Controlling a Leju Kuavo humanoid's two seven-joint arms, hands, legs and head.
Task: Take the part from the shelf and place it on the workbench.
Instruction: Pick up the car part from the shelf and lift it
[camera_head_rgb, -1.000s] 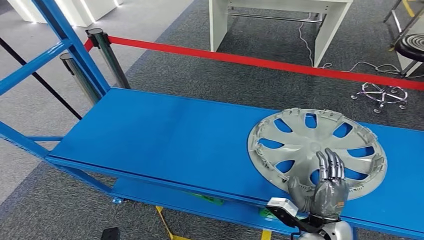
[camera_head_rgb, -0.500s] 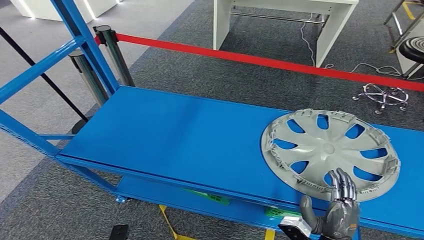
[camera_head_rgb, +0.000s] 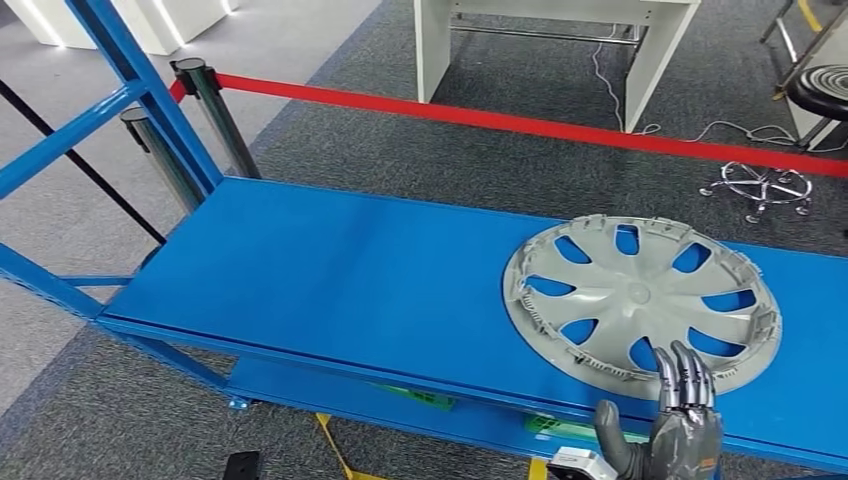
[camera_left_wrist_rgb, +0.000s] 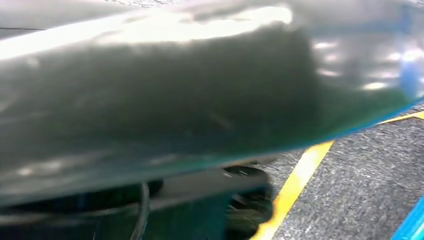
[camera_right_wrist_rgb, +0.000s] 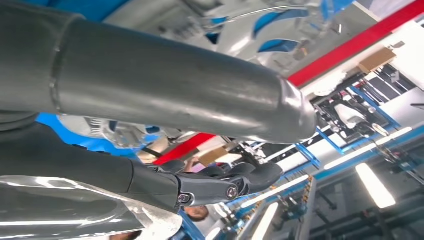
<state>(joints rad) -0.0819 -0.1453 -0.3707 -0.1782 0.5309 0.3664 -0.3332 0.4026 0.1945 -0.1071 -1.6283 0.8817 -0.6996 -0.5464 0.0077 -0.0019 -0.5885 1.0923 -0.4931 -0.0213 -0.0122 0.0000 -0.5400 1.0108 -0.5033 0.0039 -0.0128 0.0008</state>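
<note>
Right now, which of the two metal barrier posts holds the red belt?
The farther metal post, behind the blue shelf frame; the nearer post carries no belt.

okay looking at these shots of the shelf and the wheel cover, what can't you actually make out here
- Whether the right hand touches the wheel cover: in the head view its fingertips overlap the near rim, contact unclear.
- The right wrist and arm: cut off by the head view's bottom edge.
- Left wrist view: a blurred grey surface up close hides nearly everything.
- The green item under the blue shelf: mostly hidden by the shelf's front edge.
</note>
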